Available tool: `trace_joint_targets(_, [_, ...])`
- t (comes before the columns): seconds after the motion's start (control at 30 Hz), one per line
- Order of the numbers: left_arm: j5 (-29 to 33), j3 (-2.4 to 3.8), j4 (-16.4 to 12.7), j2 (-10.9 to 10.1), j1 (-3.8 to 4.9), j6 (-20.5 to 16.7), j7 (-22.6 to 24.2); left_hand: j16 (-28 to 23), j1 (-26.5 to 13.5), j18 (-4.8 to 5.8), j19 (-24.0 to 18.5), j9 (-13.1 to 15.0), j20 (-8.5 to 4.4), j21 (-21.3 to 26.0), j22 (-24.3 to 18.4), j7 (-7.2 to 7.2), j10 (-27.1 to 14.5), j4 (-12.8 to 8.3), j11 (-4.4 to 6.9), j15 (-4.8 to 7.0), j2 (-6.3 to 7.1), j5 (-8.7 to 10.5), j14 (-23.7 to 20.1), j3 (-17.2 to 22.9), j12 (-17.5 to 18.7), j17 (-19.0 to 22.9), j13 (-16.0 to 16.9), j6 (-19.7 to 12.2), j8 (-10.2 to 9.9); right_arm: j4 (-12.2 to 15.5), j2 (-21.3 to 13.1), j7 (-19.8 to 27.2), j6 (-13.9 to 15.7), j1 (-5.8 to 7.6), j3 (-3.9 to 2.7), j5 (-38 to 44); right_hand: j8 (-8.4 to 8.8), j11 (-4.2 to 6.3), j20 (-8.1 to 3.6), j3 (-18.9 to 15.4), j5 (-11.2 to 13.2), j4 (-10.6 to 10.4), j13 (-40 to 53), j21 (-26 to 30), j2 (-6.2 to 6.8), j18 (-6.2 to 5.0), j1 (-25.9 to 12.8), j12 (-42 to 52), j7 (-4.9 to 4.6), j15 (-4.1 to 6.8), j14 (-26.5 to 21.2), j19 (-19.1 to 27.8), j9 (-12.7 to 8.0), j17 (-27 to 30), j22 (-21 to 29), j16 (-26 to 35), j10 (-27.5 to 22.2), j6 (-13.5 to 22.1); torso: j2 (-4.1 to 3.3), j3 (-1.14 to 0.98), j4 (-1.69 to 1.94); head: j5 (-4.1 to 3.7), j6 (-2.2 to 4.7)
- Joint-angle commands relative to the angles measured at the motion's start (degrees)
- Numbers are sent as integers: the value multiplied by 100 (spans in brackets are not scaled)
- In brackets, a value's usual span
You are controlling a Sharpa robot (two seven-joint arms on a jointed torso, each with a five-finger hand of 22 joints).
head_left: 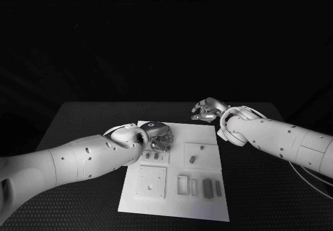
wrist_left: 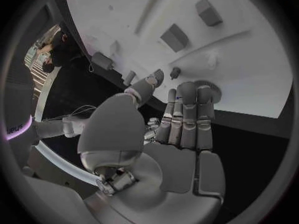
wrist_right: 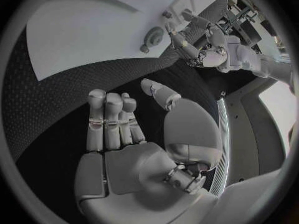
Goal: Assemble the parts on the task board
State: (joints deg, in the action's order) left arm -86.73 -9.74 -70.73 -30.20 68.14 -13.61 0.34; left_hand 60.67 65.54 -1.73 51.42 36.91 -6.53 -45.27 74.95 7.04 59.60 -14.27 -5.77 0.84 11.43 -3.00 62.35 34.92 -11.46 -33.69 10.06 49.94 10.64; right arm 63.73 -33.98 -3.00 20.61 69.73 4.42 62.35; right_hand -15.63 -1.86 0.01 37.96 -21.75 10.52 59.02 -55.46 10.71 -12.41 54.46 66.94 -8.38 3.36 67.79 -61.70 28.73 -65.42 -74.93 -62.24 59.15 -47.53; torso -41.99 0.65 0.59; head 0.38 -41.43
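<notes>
On the left, the left hand (head_left: pixel 156 136) hangs over the far left part of the task board (head_left: pixel 208 211), its fingers curled downward toward the small parts there; the left wrist view shows the fingers (wrist_left: pixel 187 117) held straight and close together with nothing between them and the thumb, so it looks empty, though what its fingertips touch on the board cannot be told. Just below it lie three small parts (head_left: pixel 152 156), and toward the middle sits an upright part (head_left: pixel 191 158) on a raised square, with slot-shaped pieces nearer the robot. To the right, the right hand (head_left: pixel 207 110) hovers above the black desk (head_left: pixel 90 115) just beyond the board's far right corner, fingers loosely bent and holding nothing. The risk seems to be the left hand closing blind: its own bulk hides the parts, so it could nudge one sideways or tip it instead of gripping it cleanly.
</notes>
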Motion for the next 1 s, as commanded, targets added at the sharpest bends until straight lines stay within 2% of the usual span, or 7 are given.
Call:
trace_joint_targets(0.03, [-88, 7, 52, 17, 2, -80, 68, 180, 51, -321, 147, -39, -27, -141, 131, 3, 49, 41, 35, 19, 2, 6, 124, -10, 74, -62, -32, -1, -8, 2, -3, 51, -50, -2, -1, 27, -13, -97, -41, 10, -36, 32, -8, 25, -13, -258, -40, 38, -84, -1, -51, -12, -6, 5, -103, -32, -656, -117, -8, 1, -9, -13, -7])
trace_joint_targets(0.13, [-86, 7, 78, 20, -9, -41, 71, 371, 77, -387, 285, -83, -49, -319, 146, 9, 99, 48, 52, 39, -15, 4, 230, -23, 145, -121, -61, 24, 4, 3, -5, 51, -48, -2, -1, 27, -13, -98, -41, 10, -37, 32, -9, 25, -13, -258, -40, 39, -84, -1, -51, -12, -6, 6, -103, -33, -656, -117, -12, -2, -14, -12, -7])
trace_joint_targets(0.23, [-79, 7, 95, 38, -28, -21, 83, 543, 87, -463, 405, -135, -66, -537, 146, 15, 152, 51, 68, 57, -19, 5, 316, -43, 220, -157, -90, 44, 15, 9, 0, 51, -50, -2, -1, 27, -13, -98, -41, 10, -37, 32, -9, 25, -13, -258, -40, 39, -84, -1, -51, -13, -6, 6, -103, -33, -656, -117, -8, -5, -5, -24, -13])
trace_joint_targets(0.43, [43, 7, 123, 25, -93, -108, 204, 779, 101, -549, 536, -173, -105, -804, 142, 31, 360, 58, 115, 105, -130, 1, 493, -40, 219, -199, -81, 182, 91, 12, -10, 50, -49, -2, -1, 27, -13, -98, -41, 10, -37, 33, -10, 25, -14, -258, -40, 40, -84, -1, -51, -13, -6, 6, -103, -33, -656, -117, -2, 2, -3, -37, -21])
trace_joint_targets(0.67, [152, 6, 195, 34, -112, -126, 259, 872, 87, -582, 560, -212, -115, -918, 132, 40, 442, 43, 123, 115, -225, -2, 586, -23, 253, -185, -88, 258, 125, 13, -25, 46, -51, -1, -1, 27, -14, -98, -41, 9, -38, 34, -11, 25, -14, -258, -39, 41, -84, -1, -50, -13, -6, 7, -103, -34, -656, -117, -1, -2, -1, -48, -31])
trace_joint_targets(0.83, [185, 8, 215, 54, -134, -133, 285, 936, 77, -618, 615, -247, -122, -987, 118, 68, 563, 39, 127, 120, -273, -4, 676, -9, 242, -171, -75, 283, 133, 7, -32, 45, -49, -1, -1, 27, -15, -98, -41, 9, -38, 34, -11, 25, -15, -258, -40, 42, -84, -1, -50, -14, -6, 7, -103, -35, -655, -119, -2, 5, 4, -53, -26])
trace_joint_targets(1.0, [332, 7, 268, 59, -132, -78, 271, 962, 7, -627, 621, -267, -116, -1000, 105, 93, 617, 86, 130, 121, -342, -5, 713, -10, 250, -154, -71, 314, 147, -4, -28, 39, -51, -1, -1, 27, -15, -97, -41, 8, -37, 33, -12, 25, -14, -258, -41, 43, -84, -1, -50, -14, -6, 7, -103, -35, -654, -119, -4, -3, -7, -59, -29])
